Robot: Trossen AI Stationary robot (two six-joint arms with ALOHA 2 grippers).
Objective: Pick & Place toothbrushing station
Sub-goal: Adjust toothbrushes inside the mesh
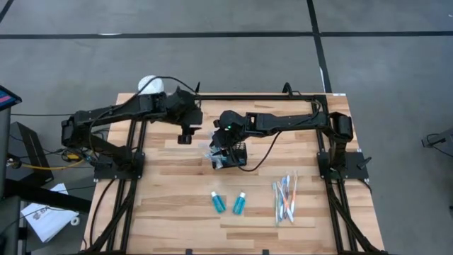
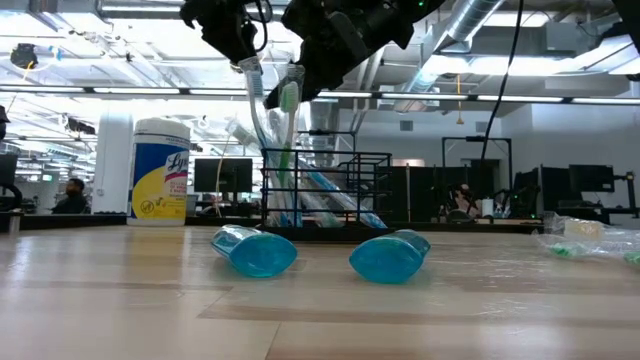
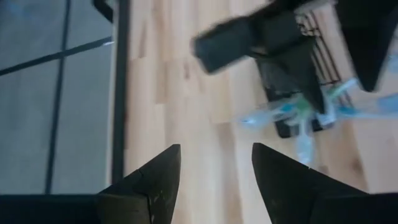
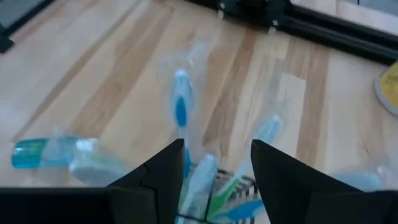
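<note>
The small black wire basket [image 1: 238,151] stands mid-table with several plastic-wrapped toothbrushes [image 2: 300,190] upright in it, leaning on its rim. My right gripper [image 1: 219,157] hangs open just above it. The brush tops [image 4: 202,177] rise between its fingers; I cannot tell if they touch. My left gripper [image 1: 185,136] is open to the basket's left and above table level, with nothing between its fingers [image 3: 155,180]. Two teal tubes [image 1: 217,202] [image 1: 239,203] lie on the near part of the table. More wrapped toothbrushes [image 1: 284,198] lie to their right.
A white-lidded round canister with a yellow label [image 2: 160,170] stands at the far left corner [image 1: 150,85]. Black frame rails [image 1: 134,163] run along the table's left and right sides. Bare wood lies between the basket and the tubes.
</note>
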